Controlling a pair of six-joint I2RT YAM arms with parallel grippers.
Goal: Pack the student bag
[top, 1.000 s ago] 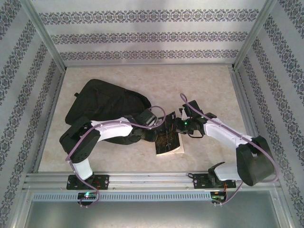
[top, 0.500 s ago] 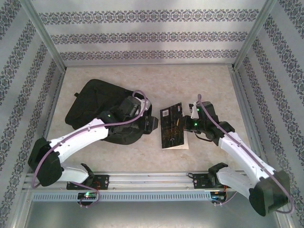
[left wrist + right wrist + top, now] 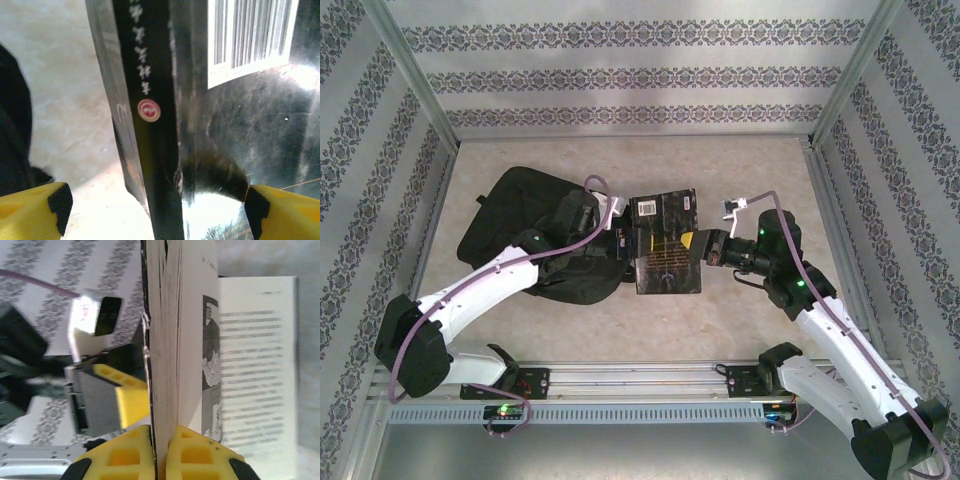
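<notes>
The student bag (image 3: 515,225), a large black soft backpack, lies on the left half of the table; its dark fabric edges the left wrist view (image 3: 10,145). A black glossy book (image 3: 665,245) with a white barcode label hangs just right of the bag. My right gripper (image 3: 696,243) is shut on the book's page edge (image 3: 165,340), and one printed page (image 3: 255,365) falls open. My left gripper (image 3: 620,228) stands open astride the book's spine (image 3: 150,100), its yellow fingers (image 3: 35,212) apart from the cover on both sides.
The pale marble-look table (image 3: 740,170) is walled in by patterned panels with metal posts at the corners. An aluminium rail (image 3: 640,378) carrying both arm bases runs along the near edge. Bare table stretches behind the bag and to the right of the book.
My right gripper has carried the book up and left, toward the bag. My left arm has stretched out, its gripper opening wide and coming to the book's spine.
</notes>
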